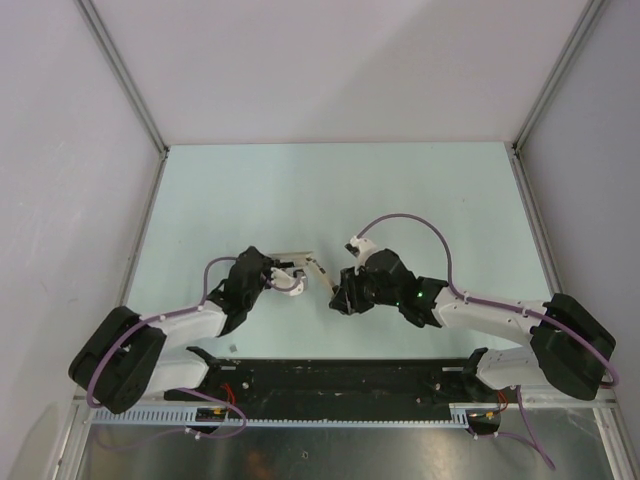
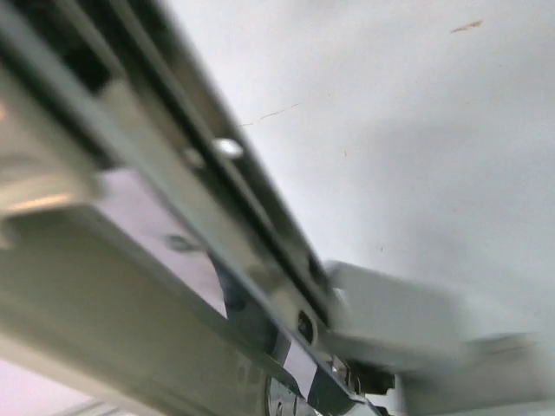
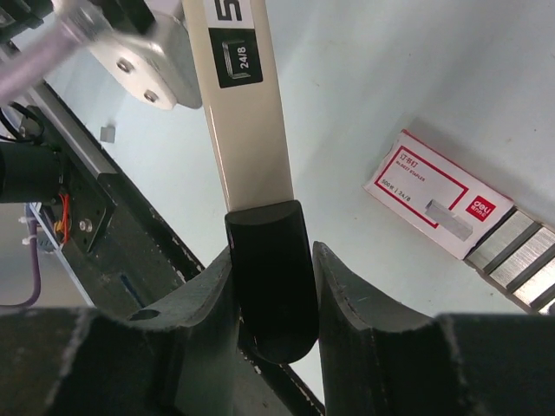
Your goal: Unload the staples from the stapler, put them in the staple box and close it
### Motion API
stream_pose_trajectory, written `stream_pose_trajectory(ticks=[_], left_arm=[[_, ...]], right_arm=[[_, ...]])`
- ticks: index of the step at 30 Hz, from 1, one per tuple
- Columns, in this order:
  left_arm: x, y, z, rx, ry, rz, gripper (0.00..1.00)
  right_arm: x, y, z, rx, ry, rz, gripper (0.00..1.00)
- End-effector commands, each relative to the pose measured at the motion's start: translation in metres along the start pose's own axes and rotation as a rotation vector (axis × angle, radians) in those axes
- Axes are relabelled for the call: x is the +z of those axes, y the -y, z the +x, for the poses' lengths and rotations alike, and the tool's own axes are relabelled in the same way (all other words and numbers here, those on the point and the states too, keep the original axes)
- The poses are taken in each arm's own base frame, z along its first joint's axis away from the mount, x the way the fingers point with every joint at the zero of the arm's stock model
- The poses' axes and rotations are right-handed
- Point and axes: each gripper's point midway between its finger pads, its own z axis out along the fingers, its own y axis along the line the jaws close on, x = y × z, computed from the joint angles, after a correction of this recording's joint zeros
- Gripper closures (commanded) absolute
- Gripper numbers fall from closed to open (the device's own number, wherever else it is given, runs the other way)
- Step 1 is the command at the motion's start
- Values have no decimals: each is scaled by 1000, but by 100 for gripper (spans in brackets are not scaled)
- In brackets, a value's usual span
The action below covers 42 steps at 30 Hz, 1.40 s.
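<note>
The stapler (image 1: 318, 270) hangs opened above the table between my two grippers. In the right wrist view its cream top arm (image 3: 251, 130), marked 24/8, ends in a black tip (image 3: 269, 286). My right gripper (image 3: 273, 253) is shut on that tip, one dark finger on each side. My right gripper also shows in the top view (image 1: 338, 290). My left gripper (image 1: 293, 278) is at the stapler's other end. The left wrist view is filled by the blurred metal staple rail (image 2: 217, 208), with a pale grey block beside it.
A red-and-white staple packet (image 3: 429, 195) with grey staple strips (image 3: 516, 260) lies on the table beneath the right arm. A small grey scrap (image 1: 232, 348) lies near the black base rail (image 1: 340, 380). Grey walls enclose the pale table (image 1: 420, 190).
</note>
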Motion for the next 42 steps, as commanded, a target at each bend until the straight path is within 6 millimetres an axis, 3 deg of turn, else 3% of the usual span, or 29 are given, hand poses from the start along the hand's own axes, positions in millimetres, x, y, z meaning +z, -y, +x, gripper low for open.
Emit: stream_pose_trajectory(ticks=[1, 8, 13, 18, 25, 27, 30, 33, 42], left_arm=[[-8, -19, -28, 234, 90, -129, 100], [-16, -32, -44, 314, 139, -231, 100], [-15, -55, -50, 180, 137, -273, 100], [-11, -80, -52, -88, 114, -231, 100], [-21, -122, -49, -552, 103, -97, 97], [-28, -137, -44, -685, 103, -69, 90], [-37, -147, -31, -855, 102, -12, 71], [-47, -149, -17, -979, 98, 24, 64], [-62, -128, 4, -1099, 79, 63, 63]], right_arm=[[-7, -2, -80, 82, 292, 21, 100], [-8, -4, -83, 81, 299, 16, 100], [-9, -6, -82, 81, 297, 11, 100], [-6, -7, -90, 82, 329, 17, 100], [16, 0, -126, 75, 423, 88, 100], [25, 0, -140, 65, 445, 110, 100], [45, 2, -154, 44, 448, 149, 100], [66, 6, -161, 22, 421, 191, 100], [103, 21, -170, -104, 414, 318, 100]])
